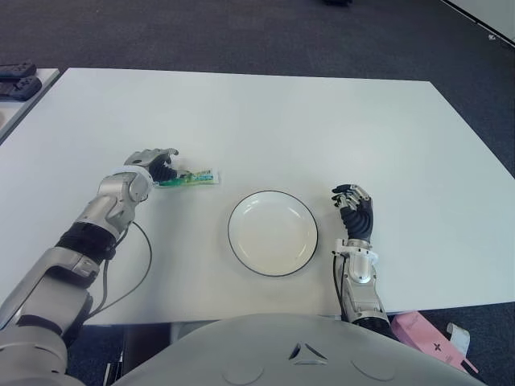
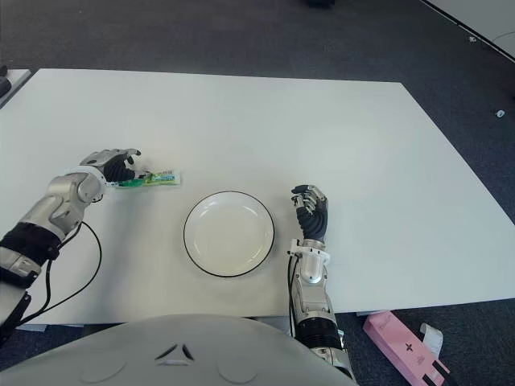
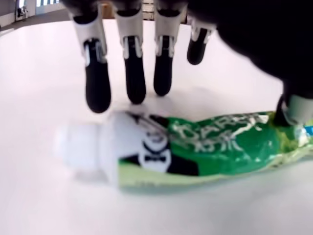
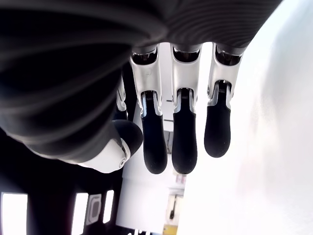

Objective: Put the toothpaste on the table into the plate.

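The white worktop [image 1: 265,112] carries a white plate [image 1: 272,233] with a dark rim, nothing in it. Left of the plate and apart from it, the green toothpaste [image 1: 193,178] lies flat. The left hand [image 1: 154,167] is at its cap end, fingers [image 3: 98,83] released around it, no grip closed. The right hand [image 1: 355,211] shows just right of the plate, fingers curled in, holding nothing.

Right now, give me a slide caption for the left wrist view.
Left hand poised over the green toothpaste lying on the white table, fingers not closed.
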Available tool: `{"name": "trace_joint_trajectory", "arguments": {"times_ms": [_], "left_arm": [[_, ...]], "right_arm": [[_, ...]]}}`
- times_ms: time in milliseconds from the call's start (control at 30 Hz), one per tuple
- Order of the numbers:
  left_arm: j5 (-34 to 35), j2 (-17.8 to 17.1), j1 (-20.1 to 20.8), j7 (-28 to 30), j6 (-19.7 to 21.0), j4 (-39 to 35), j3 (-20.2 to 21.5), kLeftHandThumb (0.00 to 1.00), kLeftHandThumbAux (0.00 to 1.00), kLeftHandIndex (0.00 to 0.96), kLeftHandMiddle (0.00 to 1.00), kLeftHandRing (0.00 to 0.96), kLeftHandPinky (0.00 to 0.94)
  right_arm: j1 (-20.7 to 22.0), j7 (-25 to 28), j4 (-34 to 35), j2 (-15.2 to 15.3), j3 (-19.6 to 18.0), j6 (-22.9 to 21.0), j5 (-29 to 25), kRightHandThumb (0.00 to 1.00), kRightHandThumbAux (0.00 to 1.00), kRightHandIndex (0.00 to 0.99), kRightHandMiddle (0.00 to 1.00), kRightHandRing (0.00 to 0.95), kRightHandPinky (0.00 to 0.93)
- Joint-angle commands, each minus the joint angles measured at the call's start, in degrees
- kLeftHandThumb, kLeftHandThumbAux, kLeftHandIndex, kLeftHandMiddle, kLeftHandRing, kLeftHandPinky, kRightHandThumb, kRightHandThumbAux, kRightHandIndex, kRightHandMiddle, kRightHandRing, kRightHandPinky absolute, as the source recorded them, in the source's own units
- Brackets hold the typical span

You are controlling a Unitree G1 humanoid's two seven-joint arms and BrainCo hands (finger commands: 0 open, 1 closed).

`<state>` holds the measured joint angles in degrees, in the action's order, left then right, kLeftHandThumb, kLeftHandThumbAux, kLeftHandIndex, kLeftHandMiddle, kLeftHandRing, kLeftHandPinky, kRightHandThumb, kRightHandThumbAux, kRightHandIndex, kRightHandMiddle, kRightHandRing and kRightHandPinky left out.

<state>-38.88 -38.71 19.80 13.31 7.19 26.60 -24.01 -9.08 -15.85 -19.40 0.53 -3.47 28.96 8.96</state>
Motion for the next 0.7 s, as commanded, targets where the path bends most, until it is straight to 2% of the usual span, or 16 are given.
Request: {"name": "trace_joint_trajectory", "arguments": {"times_ms": [33,200,333,400,500,567,700], "left_arm": [[-0.4,0.0,-1.0,3.9,-1.1,1.1,-1.6,0.281,0.391,0.152,0.245,0.328,0.518],[-0.5,-0.1,-0.9,4.4,-1.9,1.0,-1.5,0.305,0.402,0.154,0.245,0.340,0.484],[-0.3,0.1,-0.6,4.1,-2.3,1.2,-1.1,0.279,0.419,0.158,0.259,0.365,0.501],[-0.1,0.5,-0.4,3.1,-2.4,1.7,-0.7,0.245,0.434,0.170,0.271,0.372,0.493],[0.0,1.4,0.0,0.3,-2.1,2.5,0.5,0.110,0.493,0.192,0.285,0.351,0.417],[0.0,2.2,0.1,-2.6,-1.8,3.0,1.5,0.059,0.516,0.193,0.287,0.336,0.386],[0.2,3.3,0.2,-8.0,-2.4,3.9,2.9,0.012,0.568,0.185,0.285,0.306,0.342]], "right_arm": [[-1.4,-0.4,-1.0,-0.6,0.0,-0.5,0.2,0.713,0.732,0.427,0.491,0.513,0.527],[-1.4,-0.4,-1.1,-0.6,0.0,-0.5,0.1,0.713,0.731,0.428,0.493,0.517,0.532],[-1.4,-0.4,-1.1,-0.6,0.1,-0.7,0.1,0.714,0.731,0.428,0.494,0.517,0.520],[-1.4,-0.2,-1.1,-0.6,0.1,-0.7,0.0,0.714,0.731,0.427,0.496,0.516,0.516],[-1.3,0.1,-1.1,-0.5,0.2,-0.9,-0.2,0.714,0.731,0.427,0.500,0.513,0.506],[-1.3,0.2,-1.1,-0.4,0.2,-1.2,-0.1,0.714,0.731,0.427,0.500,0.511,0.504],[-1.2,0.0,-1.0,-0.3,0.2,-1.8,0.3,0.713,0.732,0.426,0.495,0.512,0.518]]}}
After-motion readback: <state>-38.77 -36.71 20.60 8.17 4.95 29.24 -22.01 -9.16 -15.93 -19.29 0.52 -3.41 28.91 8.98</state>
